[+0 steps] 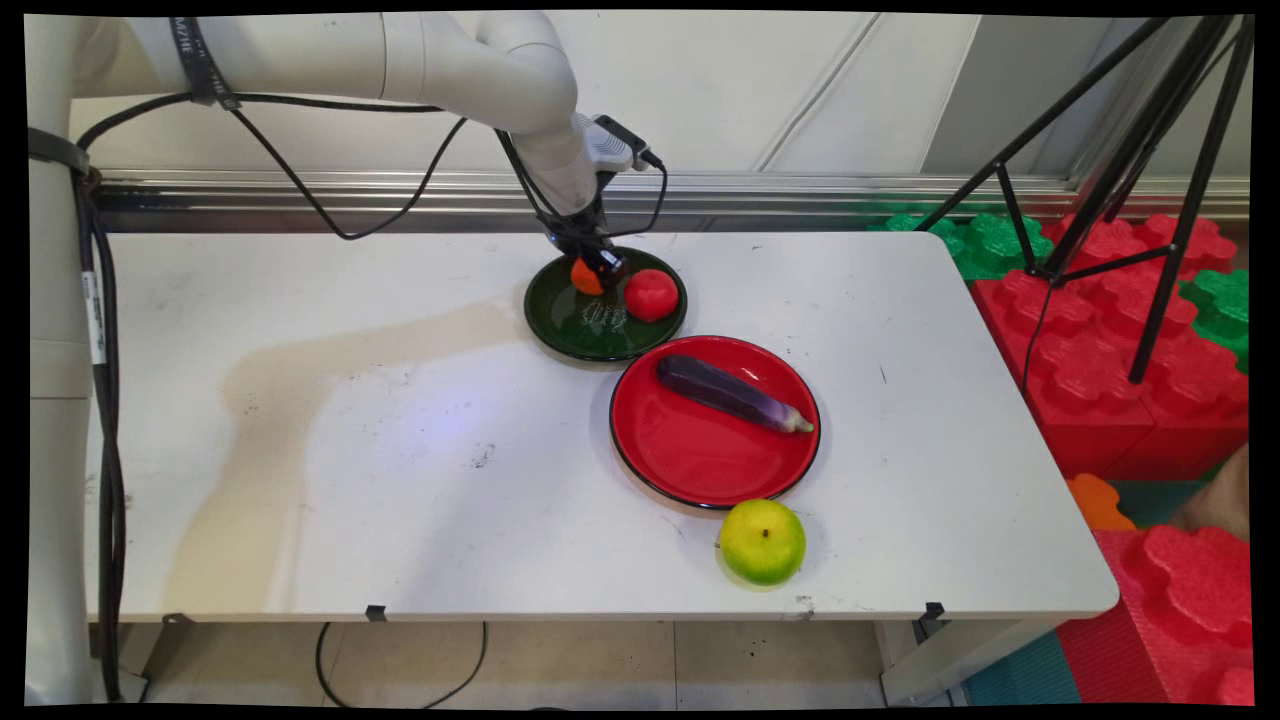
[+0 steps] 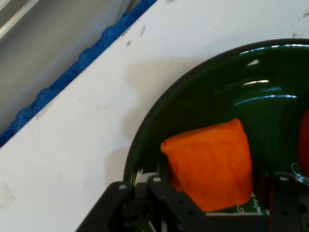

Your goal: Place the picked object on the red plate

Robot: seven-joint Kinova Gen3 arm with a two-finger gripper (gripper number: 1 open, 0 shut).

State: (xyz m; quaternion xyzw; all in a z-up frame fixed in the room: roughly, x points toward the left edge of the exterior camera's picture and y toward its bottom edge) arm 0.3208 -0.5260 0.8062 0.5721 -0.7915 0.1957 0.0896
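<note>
Gripping an orange block (image 2: 210, 164) between its fingers, my pincer (image 1: 597, 262) sat low over the back of the dark green plate (image 1: 580, 335) at the desk's (image 1: 400, 450) far middle. I saw a red tomato (image 1: 651, 294) on that plate, just right of the block. Near it toward me lay a red plate (image 1: 690, 460) carrying a purple eggplant (image 1: 730, 393), and a green apple (image 1: 762, 541) stood just beyond its near rim.

We see a white table (image 1: 400, 450) before a pale panelled wall (image 1: 800, 90) with a metal rail (image 1: 800, 190) along its foot. At right stand a black tripod (image 1: 1150, 150) and foam blocks (image 1: 1130, 330) — red and green — over a tiled floor (image 1: 600, 660).
</note>
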